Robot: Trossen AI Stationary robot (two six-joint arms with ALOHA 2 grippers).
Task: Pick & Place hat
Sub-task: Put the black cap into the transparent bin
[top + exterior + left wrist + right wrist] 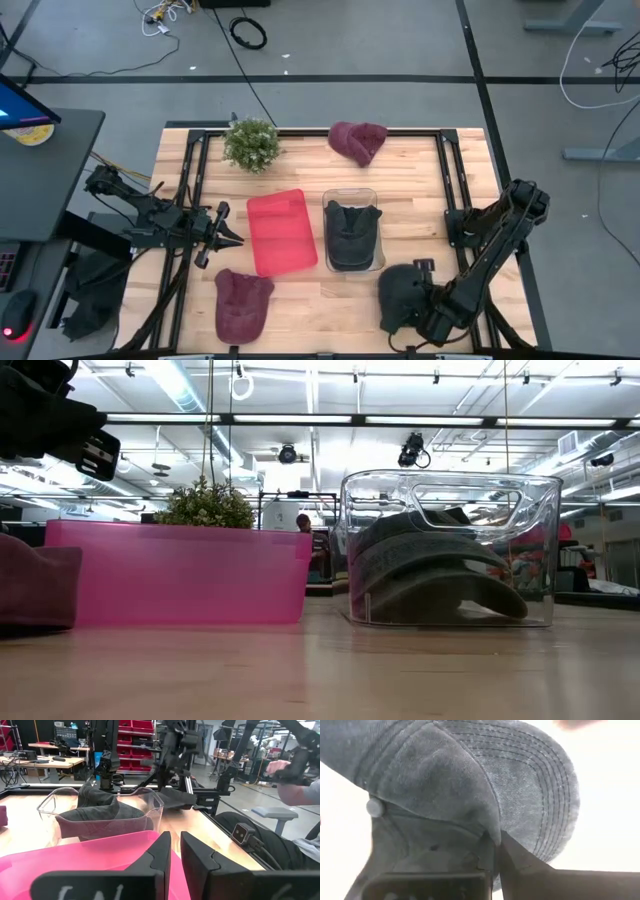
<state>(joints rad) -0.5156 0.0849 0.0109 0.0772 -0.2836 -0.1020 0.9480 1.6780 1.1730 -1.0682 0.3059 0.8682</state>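
A dark grey cap [400, 292] is near the table's near right corner, and my right gripper [424, 302] is shut on it. In the right wrist view the cap [470, 775] fills the picture, with its top button [375, 807] and stitched brim [545, 795] showing. A second dark cap [352, 238] rests inside the clear bin [374, 200]. A pink bin [281, 232] stands left of the clear bin. My left gripper [232, 228] hovers shut at the pink bin's left edge [100, 850], touching nothing. My right gripper pinches the grey cap between its two fingers at the fold where crown meets brim [492, 839]. The fingers [520, 857] point almost straight down from above. The cap is lifted off the wood.
One maroon hat [357, 141] lies at the far edge and another [242, 303] at the near edge, left of centre. A small potted plant [251, 143] stands far left. Bare wood shows between the bins and the near edge [330, 300]. A person's hand [280, 767] shows beyond the table.
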